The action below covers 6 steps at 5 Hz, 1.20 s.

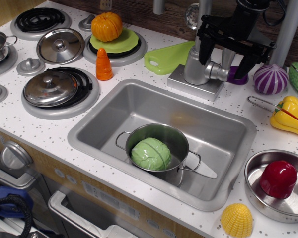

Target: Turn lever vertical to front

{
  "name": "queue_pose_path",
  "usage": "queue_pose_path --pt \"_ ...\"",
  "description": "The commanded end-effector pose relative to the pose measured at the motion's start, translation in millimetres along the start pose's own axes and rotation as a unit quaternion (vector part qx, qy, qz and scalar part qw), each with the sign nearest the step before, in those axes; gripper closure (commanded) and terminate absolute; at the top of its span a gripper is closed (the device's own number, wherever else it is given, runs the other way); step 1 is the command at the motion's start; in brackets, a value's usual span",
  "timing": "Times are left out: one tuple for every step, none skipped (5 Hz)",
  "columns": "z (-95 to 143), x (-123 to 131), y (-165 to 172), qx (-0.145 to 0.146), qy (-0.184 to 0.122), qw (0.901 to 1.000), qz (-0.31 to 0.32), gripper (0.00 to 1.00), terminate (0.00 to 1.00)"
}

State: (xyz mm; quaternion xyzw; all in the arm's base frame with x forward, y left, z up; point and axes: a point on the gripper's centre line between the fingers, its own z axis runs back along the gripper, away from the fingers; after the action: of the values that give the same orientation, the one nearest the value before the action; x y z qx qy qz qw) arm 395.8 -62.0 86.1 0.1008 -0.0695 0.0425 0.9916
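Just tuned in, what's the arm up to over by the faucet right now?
The gripper is open over the faucet body behind the sink, its black fingers straddling the side knuckle where the lever joins. The lever is mostly hidden, so its angle is unclear. A pot holding a green cabbage sits untouched in the sink.

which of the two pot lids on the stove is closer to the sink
The larger lid, on the black burner just left of the sink. The other lid sits farther back, on the counter between the burners, left of the orange pumpkin.
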Motion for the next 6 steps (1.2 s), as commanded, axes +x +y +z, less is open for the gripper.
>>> queue_pose_path --pt "0.0 0.0 0.0 0.0 0.0 1.0 0.0 0.0 0.0" --pt "4.4 11.0 0.8 0.015 -0.043 0.9989 0.01 0.0 0.0" --pt "15.2 22.8 3.0 0.031 -0.076 0.9965 0.01 0.0 0.0" --pt "23.8 33.7 3.9 0.022 -0.105 0.9942 0.002 0.0 0.0" --pt "22.3 44.5 3.5 0.011 -0.119 0.9928 -0.003 0.0 0.0" --pt "18.3 52.1 2.7 0.006 -0.125 0.9921 -0.01 0.0 0.0"
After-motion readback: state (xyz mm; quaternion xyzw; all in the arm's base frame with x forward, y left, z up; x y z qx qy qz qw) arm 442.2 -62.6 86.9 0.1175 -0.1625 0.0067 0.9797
